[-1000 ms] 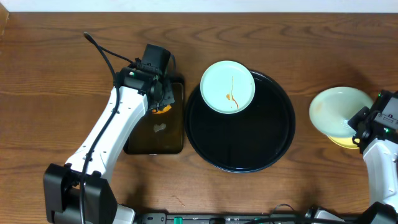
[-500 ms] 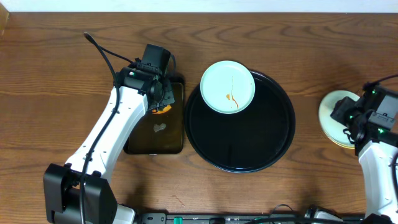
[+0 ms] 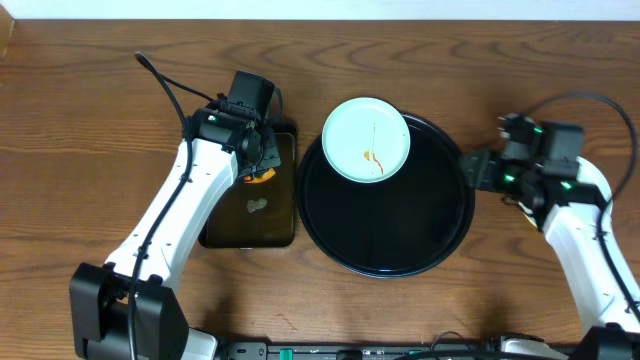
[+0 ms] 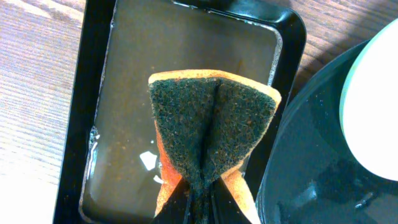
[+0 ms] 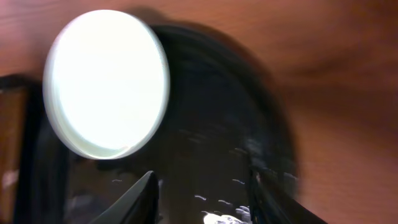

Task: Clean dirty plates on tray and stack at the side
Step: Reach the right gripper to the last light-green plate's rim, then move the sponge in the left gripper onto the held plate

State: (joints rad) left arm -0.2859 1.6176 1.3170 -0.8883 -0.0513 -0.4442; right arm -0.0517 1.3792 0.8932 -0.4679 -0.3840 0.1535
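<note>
Swinging in from the right edge of the desk [image 3: 620,100], the right hand [image 3: 478,170] now hangs over the right rim of the tray [image 3: 400,240], fingers apart and empty. The stack it left is hidden beneath its arm. One mint plate [image 3: 366,138] with an orange streak lies at the tray's upper-left edge, overlapping the rim. The left hand [image 3: 258,150] pinches a folded sponge [image 4: 211,130] above the small tray [image 3: 250,225] of murky water, just left of the tray. This looks like the last dirty plate's turn. The right hand should reach across and take the plate's rim, steadying it so the sponge can wipe the streak.
</note>
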